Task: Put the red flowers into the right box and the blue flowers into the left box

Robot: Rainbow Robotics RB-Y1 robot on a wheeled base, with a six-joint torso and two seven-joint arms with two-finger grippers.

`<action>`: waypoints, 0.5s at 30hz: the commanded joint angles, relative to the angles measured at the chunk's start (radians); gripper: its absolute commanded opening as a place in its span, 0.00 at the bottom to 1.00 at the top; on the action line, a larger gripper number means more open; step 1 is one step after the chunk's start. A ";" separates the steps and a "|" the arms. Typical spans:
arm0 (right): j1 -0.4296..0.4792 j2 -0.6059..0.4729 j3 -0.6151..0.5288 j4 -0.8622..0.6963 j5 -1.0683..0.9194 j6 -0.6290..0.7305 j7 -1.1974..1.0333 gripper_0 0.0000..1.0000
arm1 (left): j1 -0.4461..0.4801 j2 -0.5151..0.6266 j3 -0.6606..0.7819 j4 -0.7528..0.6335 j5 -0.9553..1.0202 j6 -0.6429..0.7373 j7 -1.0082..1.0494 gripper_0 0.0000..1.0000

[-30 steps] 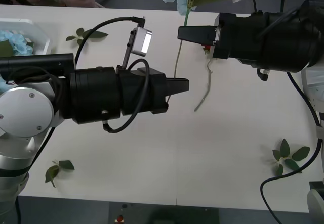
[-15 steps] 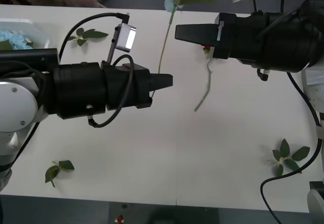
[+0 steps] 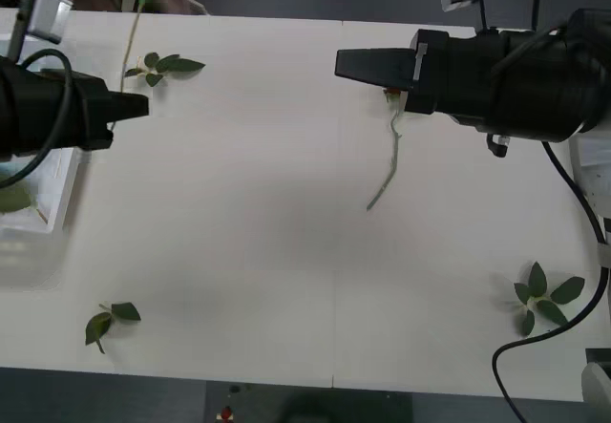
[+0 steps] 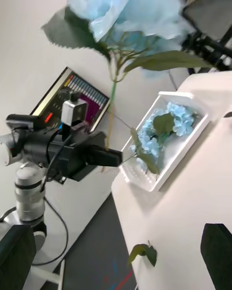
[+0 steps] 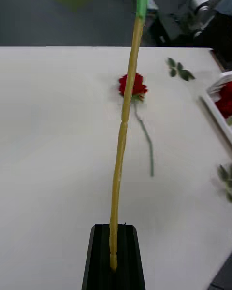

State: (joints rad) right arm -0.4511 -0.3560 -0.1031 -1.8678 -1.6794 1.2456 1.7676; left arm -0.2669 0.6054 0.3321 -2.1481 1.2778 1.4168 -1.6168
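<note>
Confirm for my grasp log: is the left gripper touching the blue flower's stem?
Touching. The left wrist view shows the left gripper shut on the blue flower, the stem rising from between its black fingers.

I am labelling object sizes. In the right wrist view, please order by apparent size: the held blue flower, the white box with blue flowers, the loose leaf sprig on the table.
1. held blue flower, though it is nearest the camera
2. left box
3. leaf sprig
</note>
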 commanded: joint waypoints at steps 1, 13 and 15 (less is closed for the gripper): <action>0.002 -0.067 -0.003 -0.016 0.061 -0.045 -0.037 1.00 | 0.008 0.014 0.082 0.057 -0.049 0.068 0.031 0.00; 0.000 -0.192 0.000 0.006 0.408 -0.052 -0.261 1.00 | 0.066 0.022 0.281 0.270 -0.226 0.087 -0.117 0.00; -0.004 -0.199 0.003 0.032 0.441 -0.052 -0.298 1.00 | 0.072 0.022 0.311 0.300 -0.253 0.087 -0.120 0.00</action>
State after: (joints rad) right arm -0.4380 -0.5344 -0.1018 -1.8539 -1.2658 1.1995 1.5396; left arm -0.2034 0.6054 0.6018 -1.8681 1.0525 1.5024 -1.7001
